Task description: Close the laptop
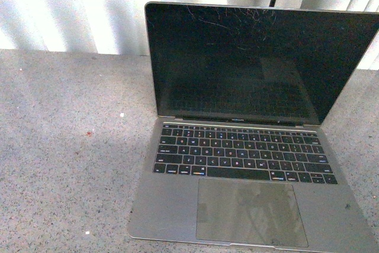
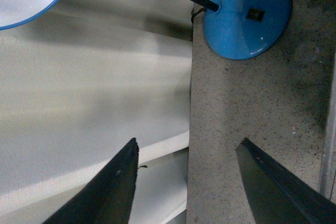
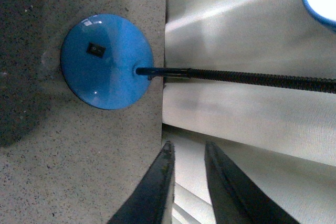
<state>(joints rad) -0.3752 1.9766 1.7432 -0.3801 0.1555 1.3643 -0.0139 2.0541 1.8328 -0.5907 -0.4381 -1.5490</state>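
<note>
Laptop (image 1: 249, 146) open (screen scratched); left gripper (image 2: 189, 141) spread wide, right gripper (image 3: 189, 143) narrowly parted, both empty.

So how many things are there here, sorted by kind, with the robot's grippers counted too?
laptop: 1
blue desk lamp: 1
grippers: 2 (left gripper, right gripper)
Total: 4

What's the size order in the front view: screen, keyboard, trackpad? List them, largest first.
1. screen
2. keyboard
3. trackpad, which lies nearest the camera, so its true gap to the keyboard is unsure.
</note>
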